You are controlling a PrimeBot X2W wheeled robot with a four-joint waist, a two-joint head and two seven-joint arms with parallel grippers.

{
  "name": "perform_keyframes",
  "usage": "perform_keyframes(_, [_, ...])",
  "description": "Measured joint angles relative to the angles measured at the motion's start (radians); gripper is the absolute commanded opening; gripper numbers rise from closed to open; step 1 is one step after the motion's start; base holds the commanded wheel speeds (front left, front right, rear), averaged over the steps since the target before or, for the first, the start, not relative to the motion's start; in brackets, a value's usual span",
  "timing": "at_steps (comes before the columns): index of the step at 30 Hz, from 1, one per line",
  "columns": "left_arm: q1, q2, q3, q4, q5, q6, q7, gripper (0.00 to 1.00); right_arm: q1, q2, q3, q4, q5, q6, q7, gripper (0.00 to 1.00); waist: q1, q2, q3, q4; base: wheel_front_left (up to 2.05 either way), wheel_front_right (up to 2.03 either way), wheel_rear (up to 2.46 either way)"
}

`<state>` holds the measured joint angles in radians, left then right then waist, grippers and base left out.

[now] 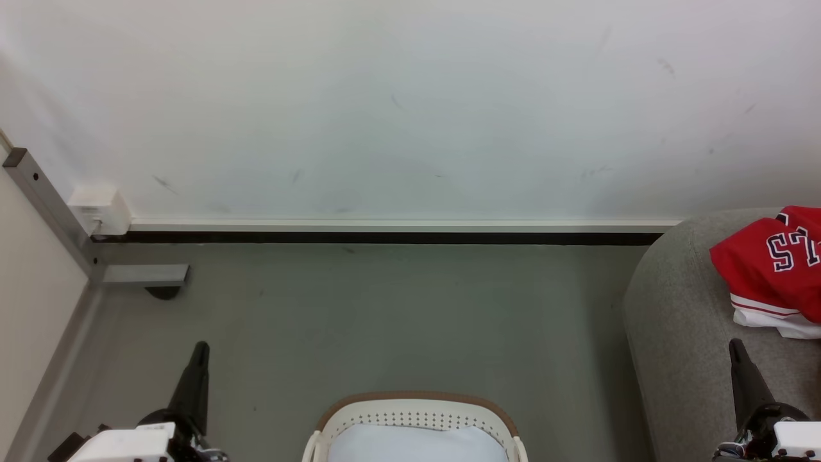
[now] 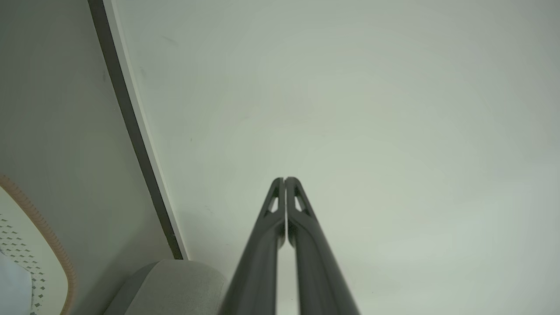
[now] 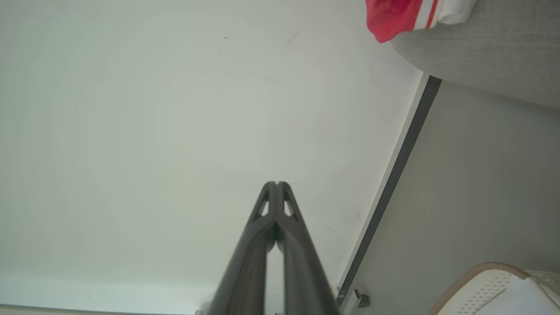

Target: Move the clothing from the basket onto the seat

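Red jersey (image 1: 773, 266) is lying on the grey sofa (image 1: 680, 333), basket (image 1: 417, 410) sits on the floor, and both left gripper (image 2: 285, 179) and right gripper (image 3: 276, 183) have fingers pressed together, holding nothing.

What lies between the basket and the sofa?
Bare grey floor separates the basket from the sofa, as the head view shows.

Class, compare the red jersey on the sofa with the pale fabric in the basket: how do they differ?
The bright red jersey lies on the light grey fabric sofa; the pale bluish-white fabric lies inside the white perforated plastic basket. The jersey bears navy lettering and striped trim; the pale fabric looks plain. The jersey is bunched; the pale fabric lies smoother. Both are soft textiles.
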<state>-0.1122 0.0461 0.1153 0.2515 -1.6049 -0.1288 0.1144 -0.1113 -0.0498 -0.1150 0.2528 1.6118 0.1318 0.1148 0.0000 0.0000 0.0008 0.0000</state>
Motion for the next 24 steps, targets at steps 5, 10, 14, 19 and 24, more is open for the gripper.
perform_keyframes(5, [0.000, 0.000, 0.000, 0.000, 0.000, 0.000, 0.000, 0.00, 0.000, 0.000, 0.000, 0.000, 0.000, 0.000, 0.000, 0.00, 0.0000, 0.0000, 0.000, 0.000, 0.00, 0.00, 0.00])
perform_keyframes(10, [0.000, 0.000, 0.000, 0.000, 0.000, 0.000, 0.000, 0.00, 0.000, 0.000, 0.000, 0.000, 0.000, 0.000, 0.000, 0.00, 0.0000, 0.0000, 0.000, 0.000, 0.00, 0.00, 0.00])
perform_keyframes(14, [0.000, 0.000, 0.000, 0.000, 0.000, 0.000, 0.000, 0.00, 0.000, 0.000, 0.000, 0.000, 0.000, 0.000, 0.000, 0.00, 0.0000, 0.0000, 0.000, 0.000, 0.00, 0.00, 0.00])
perform_keyframes(19, [0.000, 0.000, 0.000, 0.000, 0.000, 0.000, 0.000, 0.00, 0.000, 0.000, 0.000, 0.000, 0.000, 0.000, 0.000, 0.00, 0.0000, 0.0000, 0.000, 0.000, 0.00, 0.00, 0.00])
perform_keyframes(24, [0.000, 0.000, 0.000, 0.000, 0.000, 0.000, 0.000, 0.00, 0.000, 0.000, 0.000, 0.000, 0.000, 0.000, 0.000, 0.00, 0.0000, 0.0000, 0.000, 0.000, 0.00, 0.00, 0.00])
